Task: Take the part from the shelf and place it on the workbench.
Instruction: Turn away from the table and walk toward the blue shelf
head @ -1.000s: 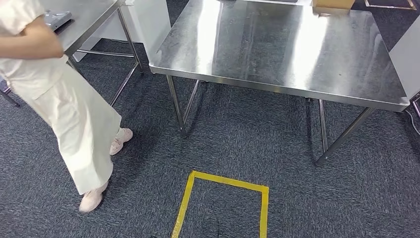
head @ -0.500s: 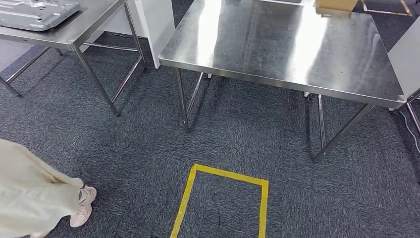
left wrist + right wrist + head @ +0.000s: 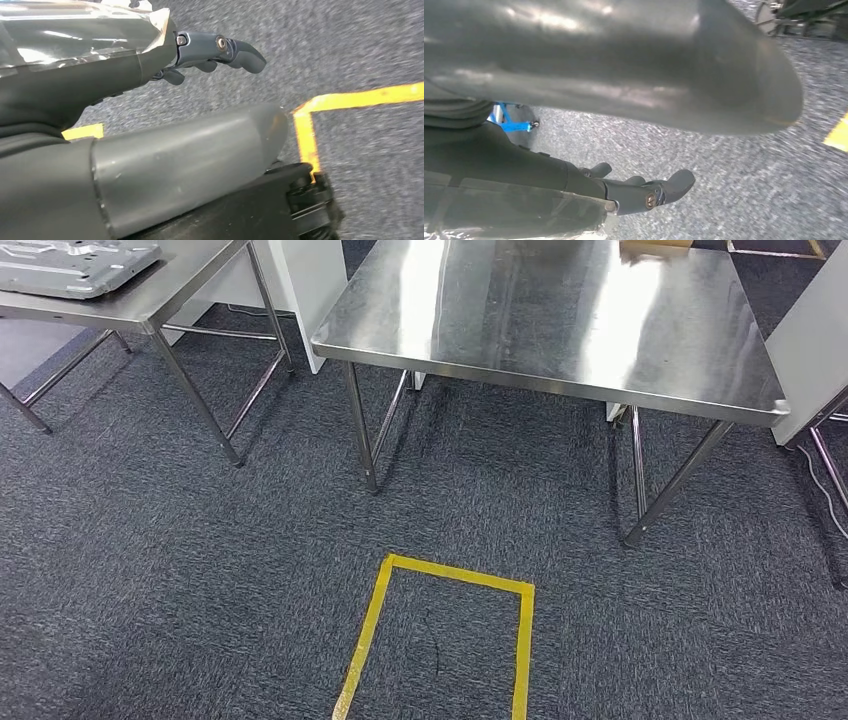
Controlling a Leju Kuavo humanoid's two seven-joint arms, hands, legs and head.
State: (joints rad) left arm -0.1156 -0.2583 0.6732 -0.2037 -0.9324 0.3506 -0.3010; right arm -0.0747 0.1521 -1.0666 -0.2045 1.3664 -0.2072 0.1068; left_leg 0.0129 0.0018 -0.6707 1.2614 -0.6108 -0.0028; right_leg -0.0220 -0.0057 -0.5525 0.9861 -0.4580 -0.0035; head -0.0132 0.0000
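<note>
Near the robot's feet, yellow tape (image 3: 440,630) marks a box on the grey carpet. Both arms hang low. The left hand (image 3: 200,52) holds nothing, its fingers loose and a bit curled. The right hand (image 3: 644,192) is the same, holding nothing. Farther off stands the big shiny workbench (image 3: 560,320). At the far left, a flat grey part (image 3: 75,265) lies on a smaller metal table (image 3: 150,305), its long side running left to right. I think the left hand is the nearer one, but both are well apart from it.
</note>
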